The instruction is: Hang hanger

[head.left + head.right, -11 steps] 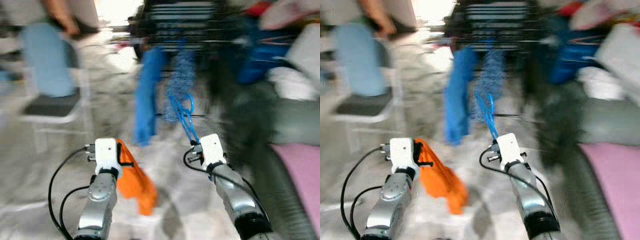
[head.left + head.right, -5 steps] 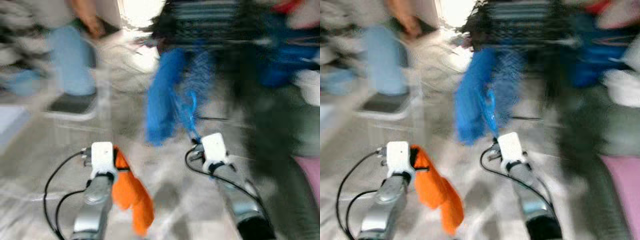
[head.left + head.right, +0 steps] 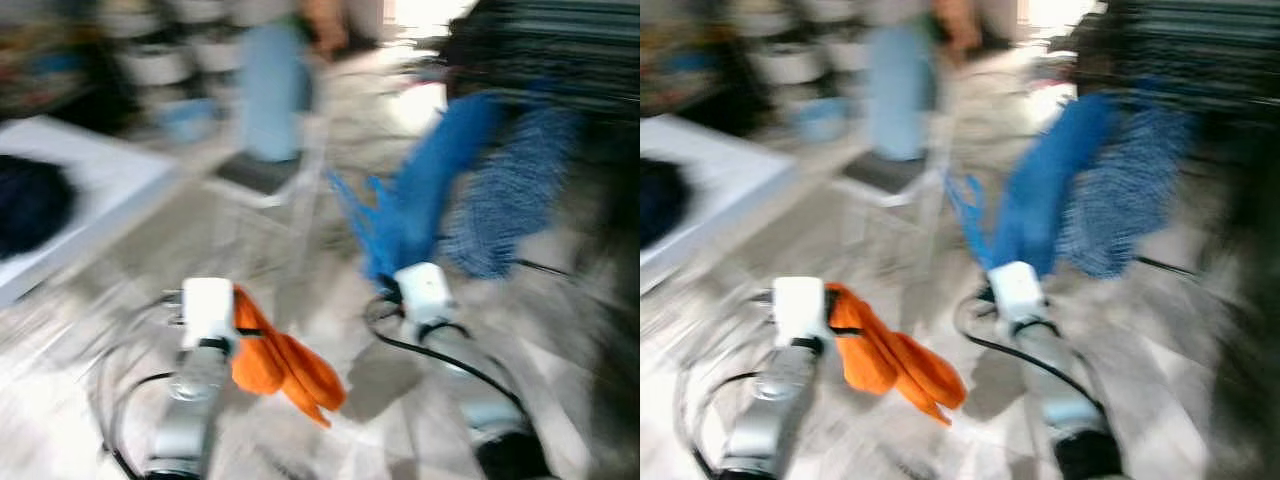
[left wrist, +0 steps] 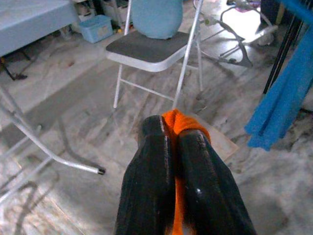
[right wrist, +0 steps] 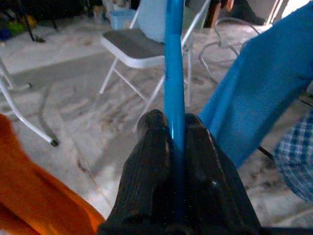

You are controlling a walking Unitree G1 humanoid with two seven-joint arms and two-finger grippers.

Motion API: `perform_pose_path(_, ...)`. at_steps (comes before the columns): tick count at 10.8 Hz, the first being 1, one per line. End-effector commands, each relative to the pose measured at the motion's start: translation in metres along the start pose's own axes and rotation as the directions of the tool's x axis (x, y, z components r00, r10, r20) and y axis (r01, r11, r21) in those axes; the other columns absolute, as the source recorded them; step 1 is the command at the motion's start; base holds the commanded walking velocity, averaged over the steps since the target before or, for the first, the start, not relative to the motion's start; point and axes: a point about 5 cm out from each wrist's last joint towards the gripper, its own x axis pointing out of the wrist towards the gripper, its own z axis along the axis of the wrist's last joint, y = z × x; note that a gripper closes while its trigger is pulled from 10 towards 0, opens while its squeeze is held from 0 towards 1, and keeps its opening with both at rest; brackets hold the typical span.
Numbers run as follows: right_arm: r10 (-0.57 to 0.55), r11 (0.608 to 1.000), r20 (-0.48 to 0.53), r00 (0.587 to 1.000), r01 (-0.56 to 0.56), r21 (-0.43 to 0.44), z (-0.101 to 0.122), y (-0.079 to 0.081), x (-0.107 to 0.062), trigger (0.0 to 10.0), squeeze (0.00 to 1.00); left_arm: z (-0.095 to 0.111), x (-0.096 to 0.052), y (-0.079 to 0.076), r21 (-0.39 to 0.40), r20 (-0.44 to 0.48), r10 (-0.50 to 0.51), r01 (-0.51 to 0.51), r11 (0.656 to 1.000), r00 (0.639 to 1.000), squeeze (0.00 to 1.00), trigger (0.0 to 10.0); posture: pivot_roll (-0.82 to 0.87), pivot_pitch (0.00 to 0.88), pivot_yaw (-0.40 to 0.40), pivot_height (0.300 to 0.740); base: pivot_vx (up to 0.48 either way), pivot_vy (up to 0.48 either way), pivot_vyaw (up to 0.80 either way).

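Right claw [image 5: 173, 134]: fingers pressed together on a blue hanger [image 5: 174, 73], whose thin bar runs up from between the finger pads and away from the wrist.
Left claw [image 4: 172, 137]: clamped tight on an orange cloth [image 4: 181, 122]; a bunched fold pokes out past the fingertips, and in the head views the rest of it droops from the claw toward the floor.
Hanger position: held out ahead of the right arm [image 3: 455, 370], close beside a hanging blue garment [image 3: 420, 200].
Beyond the right claw: that blue garment, with a blue checked garment [image 3: 515, 195] next to it, both dangling from a dark rack higher up.
Beyond the left claw: a white folding chair [image 4: 151, 51] with a grey seat and a pale blue cushion against its back, standing on the mottled grey floor [image 4: 73, 112].
Off to the left claw's outer side: a white table [image 3: 90, 190] carrying a dark bundle.
Sharpness: both head views are badly smeared, so finer details are lost.
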Motion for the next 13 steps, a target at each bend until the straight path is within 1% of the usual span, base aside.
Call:
perform_pose_path(1,0.027,1.0,0.039,0.999,-0.027,-0.001,0.01,0.008,0.003,10.0,0.0,0.003,0.0,0.013,0.014,0.02,0.035,-0.035,0.999,0.999,0.0,10.0,-0.11,0.0,0.097,0.74,0.0,0.0,0.8)
perform_pose_path(3,0.04,0.999,0.038,0.998,-0.04,-0.012,0.01,0.009,0.004,10.0,0.0,0.001,0.0,0.015,0.026,0.016,0.054,-0.054,0.998,0.998,0.0,10.0,-0.1,0.0,0.097,0.74,0.0,0.0,0.8)
perform_pose_path(4,0.043,0.999,0.045,0.998,-0.043,-0.016,0.012,0.009,0.006,10.0,0.0,0.0,0.0,0.016,0.054,0.009,0.072,-0.073,0.996,0.997,0.0,10.0,-0.1,0.0,0.1,0.74,0.0,0.0,0.8)
perform_pose_path(6,0.038,0.999,0.05,0.998,-0.038,-0.018,0.014,0.008,0.007,10.0,0.0,0.002,0.001,0.015,0.062,0.019,0.047,-0.049,0.997,0.999,0.0,10.0,-0.1,0.0,0.105,0.74,0.0,0.0,0.8)
perform_pose_path(8,0.024,1.0,0.052,0.998,-0.025,0.014,0.013,0.008,0.006,10.0,0.0,0.002,0.002,0.016,0.068,0.017,0.052,-0.053,0.996,0.999,0.0,10.0,-0.11,0.0,0.106,0.74,0.0,0.0,0.0)
perform_pose_path(10,0.023,1.0,0.057,0.998,-0.024,0.019,0.013,0.007,0.006,10.0,0.0,0.001,0.002,0.012,0.059,0.019,0.033,-0.034,0.998,0.999,0.0,10.0,-0.11,0.0,0.107,0.74,0.0,0.0,0.0)
perform_pose_path(11,0.022,1.0,0.059,0.998,-0.023,0.02,0.014,0.006,0.006,10.0,0.0,0.003,0.002,0.008,0.059,0.033,-0.004,0.002,0.998,0.999,0.0,10.0,-0.11,0.0,0.107,0.74,0.0,0.0,0.0)
perform_pose_path(12,0.017,1.0,0.061,0.998,-0.018,0.021,0.015,0.004,0.006,10.0,0.0,0.008,0.003,0.007,0.098,0.058,-0.075,0.07,0.993,0.995,0.0,10.0,-0.11,0.0,0.106,0.74,0.0,0.0,0.0)
perform_pose_path(13,0.012,1.0,0.062,0.998,-0.013,0.021,0.015,0.002,0.006,10.0,0.0,0.012,0.004,0.008,0.146,0.059,-0.137,0.128,0.981,0.989,0.0,10.0,-0.11,0.0,0.106,0.74,0.0,0.0,0.0)
